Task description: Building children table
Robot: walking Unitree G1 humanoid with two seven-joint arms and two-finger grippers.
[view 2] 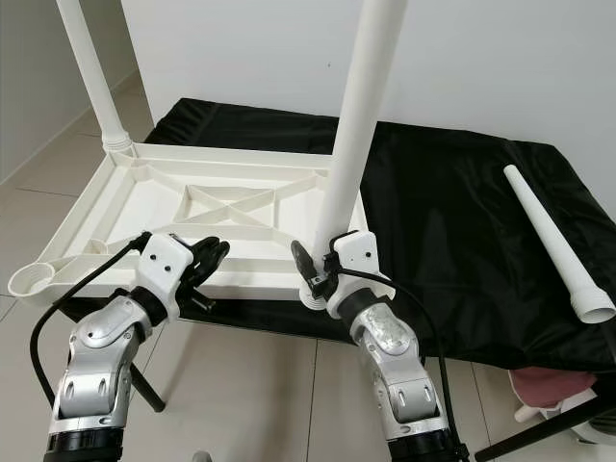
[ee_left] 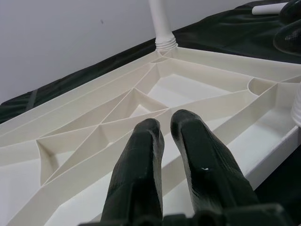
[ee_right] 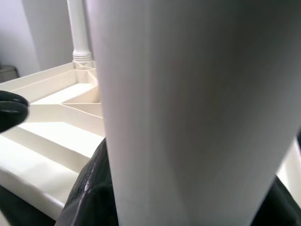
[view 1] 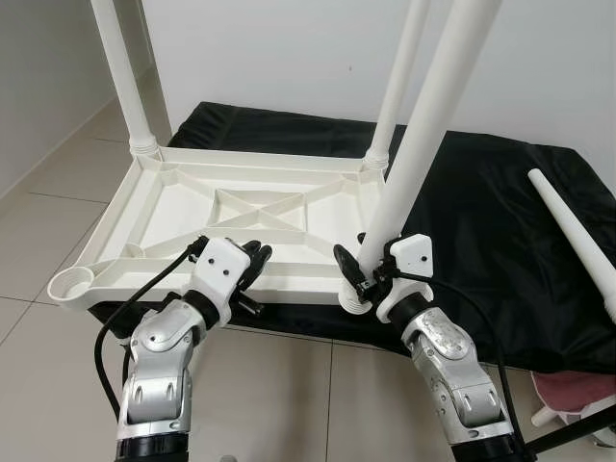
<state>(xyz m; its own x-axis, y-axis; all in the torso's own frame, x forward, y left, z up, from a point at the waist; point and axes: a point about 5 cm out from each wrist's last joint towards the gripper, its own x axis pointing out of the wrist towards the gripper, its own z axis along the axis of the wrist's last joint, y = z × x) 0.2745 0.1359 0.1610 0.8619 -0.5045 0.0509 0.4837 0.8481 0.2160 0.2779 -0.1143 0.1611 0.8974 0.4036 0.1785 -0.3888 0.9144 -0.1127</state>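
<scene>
A white plastic tabletop (view 1: 241, 217) is lying upside down in the middle of the frame on a surface draped in glossy black cloth (view 1: 481, 231), its underside showing moulded ribs that cross in an X. Two smooth, round, tapering legs are already standing in its far corners — one at the upper left (view 1: 123, 72), one at upper centre (view 1: 399, 82) — both cut off by the top edge.

The right claw (view 1: 364, 274) is gripping a third leg (view 1: 438, 125) near its ribbed lower end, at the near right corner of the tabletop; whether that end is seated in the socket is hard to make out. The left claw (view 1: 252, 262) is resting over the near rim with its textured black fingers (ee_left: 141, 165) nearly together, holding nothing.

The near left corner socket (view 1: 72, 284) is standing open. A fourth leg (view 2: 553, 241) is lying loose on the cloth at the right. Pale floor tiles (view 1: 48, 231) are showing at the left.
</scene>
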